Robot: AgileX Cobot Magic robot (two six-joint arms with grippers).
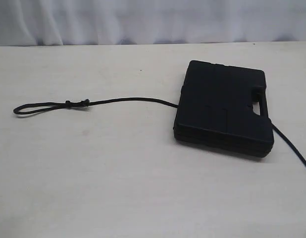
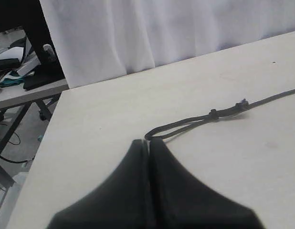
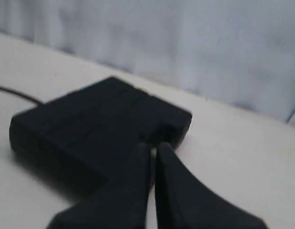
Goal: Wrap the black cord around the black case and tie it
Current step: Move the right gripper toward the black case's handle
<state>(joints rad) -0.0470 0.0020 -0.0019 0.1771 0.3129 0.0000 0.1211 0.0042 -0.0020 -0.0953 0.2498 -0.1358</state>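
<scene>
On the pale table (image 1: pixel 93 188), the black case (image 1: pixel 222 109) lies flat over the black cord (image 1: pixel 123 100), its looped end well to the left. The left gripper (image 2: pixel 149 145) and right gripper (image 3: pixel 153 150) hang closed and empty. A hard tug could drag the cord free or slide the case.

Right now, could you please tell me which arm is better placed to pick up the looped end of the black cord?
Left, I'd judge. The left fingers, shut, point toward the loop of the black cord; the right fingers face the black case instead.
</scene>
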